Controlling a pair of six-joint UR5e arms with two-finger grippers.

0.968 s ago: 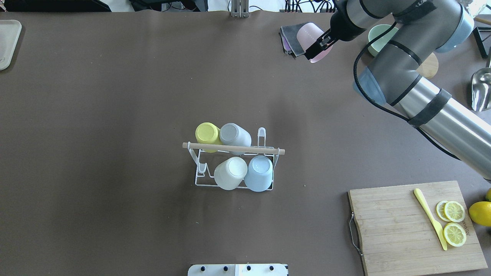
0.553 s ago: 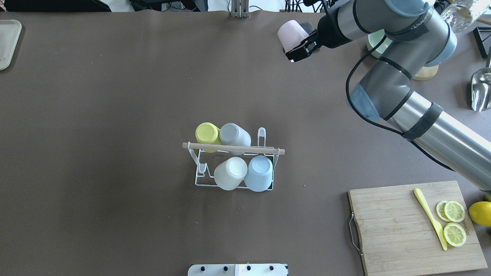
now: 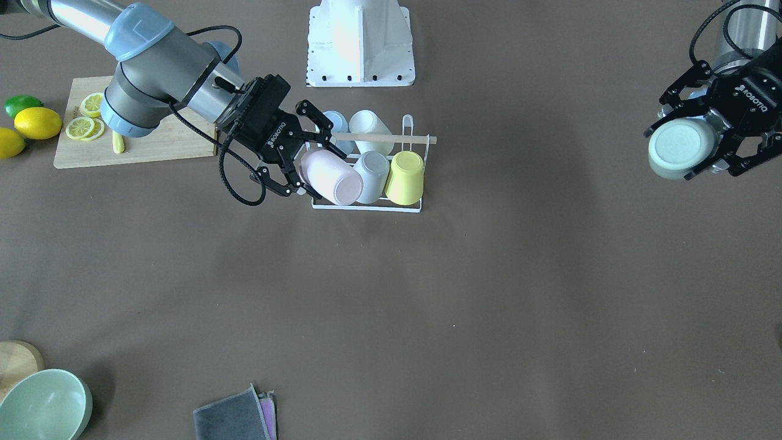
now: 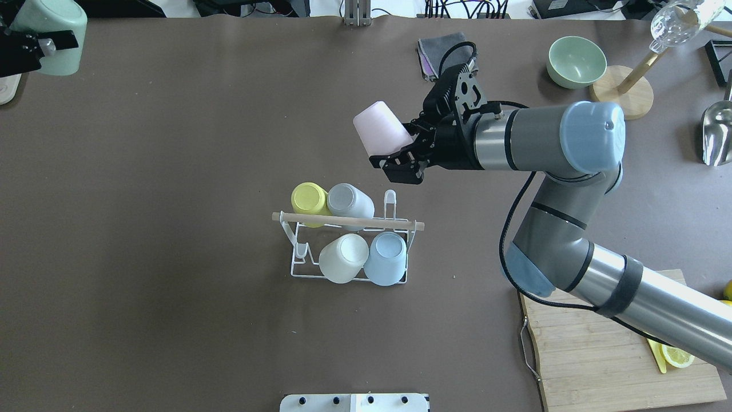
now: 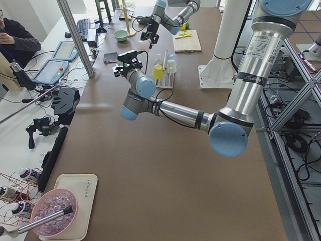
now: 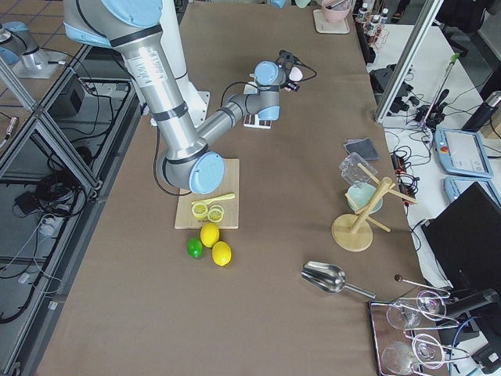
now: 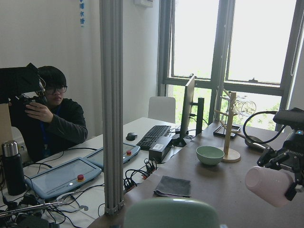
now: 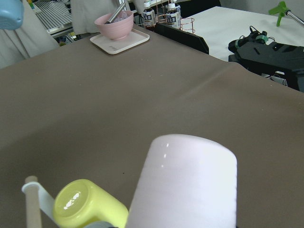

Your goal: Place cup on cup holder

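- Beyond the cup holder [image 4: 349, 222], my right gripper [image 4: 403, 146] clenches the pink cup [image 4: 378, 133]; one bare prong [image 4: 389, 197] lies toward me, one away from me.
- My left gripper [image 3: 672, 154], grasping a green cup [image 3: 683, 145], is far off.

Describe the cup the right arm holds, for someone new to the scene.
Find the white wire cup holder mid-table; near it the right gripper holds the pale pink cup in the air. It is the only pink one: the four racked cups are yellow, grey, white and blue.

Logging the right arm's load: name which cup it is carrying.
The pale pink cup, clamped in the right gripper. The mint-green cup is in the left gripper; the other four cups sit on the cup holder.
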